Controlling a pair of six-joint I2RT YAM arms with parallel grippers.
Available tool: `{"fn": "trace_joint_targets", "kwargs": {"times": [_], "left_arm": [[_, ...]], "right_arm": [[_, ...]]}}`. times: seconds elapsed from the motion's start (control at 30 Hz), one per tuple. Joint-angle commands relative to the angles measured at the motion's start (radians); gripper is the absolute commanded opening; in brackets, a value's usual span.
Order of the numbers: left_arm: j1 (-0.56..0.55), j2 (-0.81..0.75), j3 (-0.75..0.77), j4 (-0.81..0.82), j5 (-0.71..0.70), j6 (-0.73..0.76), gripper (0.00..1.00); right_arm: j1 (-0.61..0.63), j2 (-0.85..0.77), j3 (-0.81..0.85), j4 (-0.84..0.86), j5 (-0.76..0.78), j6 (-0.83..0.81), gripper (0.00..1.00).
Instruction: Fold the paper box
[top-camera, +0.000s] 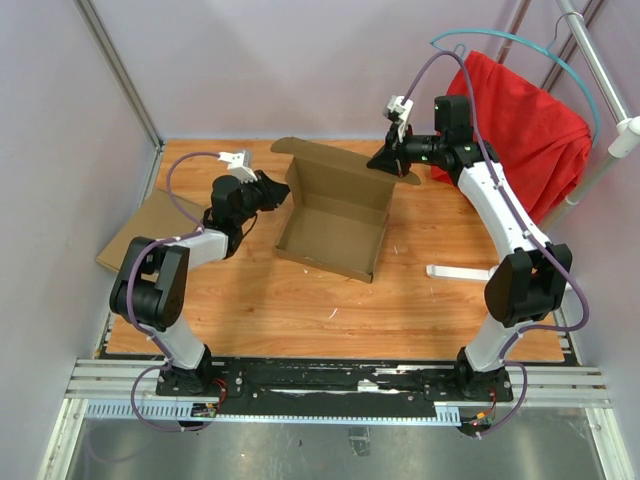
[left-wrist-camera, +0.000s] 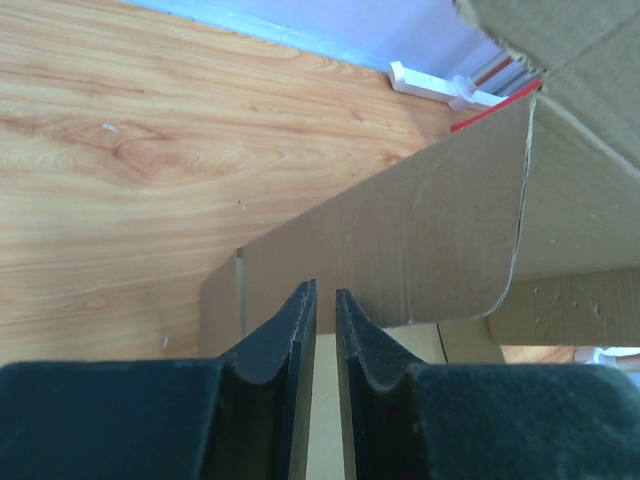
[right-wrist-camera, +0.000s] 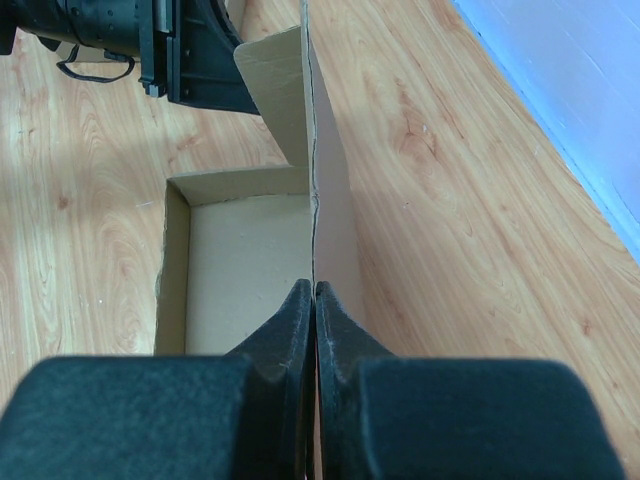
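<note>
Paper box (top-camera: 335, 215): at mid-surface, a shallow open tray with mouth up. Lid panel standing along the far side. Set askew to the near edge. Held at one place.

Left end effector (left-wrist-camera: 325, 335): nearly closed, only a slit left between the fingers (left-wrist-camera: 285, 345). Holding nothing, close to the cardboard at the tray's left side, with card visible in the slit in the left wrist view.

Right end effector (right-wrist-camera: 314, 310): fully closed, pads pressed on both faces of the upright lid panel at the tray's far right corner. Gripped at the panel's edge, roughly vertical, extending straight away from the tips.

Edges: near and right walls of the tray upright. Rounded flap projecting at the lid's far left end, close to the left end effector. Fold line down the lid panel slightly ragged. Open wood along the near side of the tray and to its right, broken only by a white strip (top-camera: 458, 272) lying near the right arm. Flat tan cardboard sheet (top-camera: 140, 235) lying over the left rim, well apart from the tray.

Surface (top-camera: 300, 310): light wood grain, a few small pale flecks. Beyond: pale lilac walls on three sides, and a red cloth (top-camera: 525, 125) draped at the far right beside a metal rail (top-camera: 600, 65).
</note>
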Motion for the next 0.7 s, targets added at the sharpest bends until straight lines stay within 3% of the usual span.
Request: {"fn": "trace_joint_targets", "kwargs": {"times": [0.0, 0.33, 0.67], "left_arm": [[-0.009, -0.04, -0.032, 0.045, 0.035, 0.001, 0.18], [-0.014, -0.032, -0.022, 0.032, 0.039, 0.007, 0.15], [-0.014, -0.165, -0.127, -0.162, -0.13, 0.101, 0.14]], "right_arm": [[-0.015, -0.001, -0.012, 0.008, -0.022, 0.007, 0.01], [-0.014, -0.01, -0.019, 0.001, -0.028, -0.001, 0.01], [0.039, -0.128, -0.204, 0.012, 0.072, -0.069, 0.01]]}}
